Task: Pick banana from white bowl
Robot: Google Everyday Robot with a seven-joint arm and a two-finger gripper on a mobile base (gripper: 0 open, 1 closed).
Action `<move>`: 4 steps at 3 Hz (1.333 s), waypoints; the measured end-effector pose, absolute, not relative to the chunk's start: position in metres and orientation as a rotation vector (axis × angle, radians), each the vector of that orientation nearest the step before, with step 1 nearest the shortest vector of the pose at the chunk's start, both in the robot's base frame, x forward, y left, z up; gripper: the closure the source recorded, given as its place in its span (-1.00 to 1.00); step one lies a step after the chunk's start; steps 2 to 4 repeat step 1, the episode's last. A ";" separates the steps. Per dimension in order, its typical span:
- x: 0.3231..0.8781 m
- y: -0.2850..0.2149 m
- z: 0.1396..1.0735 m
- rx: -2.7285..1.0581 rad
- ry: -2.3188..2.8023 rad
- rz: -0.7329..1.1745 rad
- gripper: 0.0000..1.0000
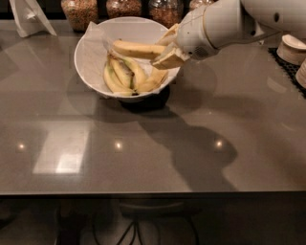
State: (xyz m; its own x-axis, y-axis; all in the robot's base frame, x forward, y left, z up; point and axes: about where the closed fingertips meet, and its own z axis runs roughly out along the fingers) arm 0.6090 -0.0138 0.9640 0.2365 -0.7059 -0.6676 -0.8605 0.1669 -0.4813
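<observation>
The white bowl [91, 62] with a crumpled paper liner stands at the back left of the grey counter. My gripper [166, 48] reaches in from the right, over the bowl's right rim. It is shut on the right end of the long pale-yellow banana [136, 49] and holds it level above the bowl. Shorter curved greenish-yellow bananas [125, 74] lie in the bowl below it.
Glass jars of dry food [80, 12] line the back edge behind the bowl. A white folded stand [28, 16] is at the back left. Stacked white plates [292, 48] sit at the far right on a dark mat. The counter's front edge [153, 191] runs below.
</observation>
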 end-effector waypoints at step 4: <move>0.583 -0.029 0.981 -1.551 1.434 0.290 1.00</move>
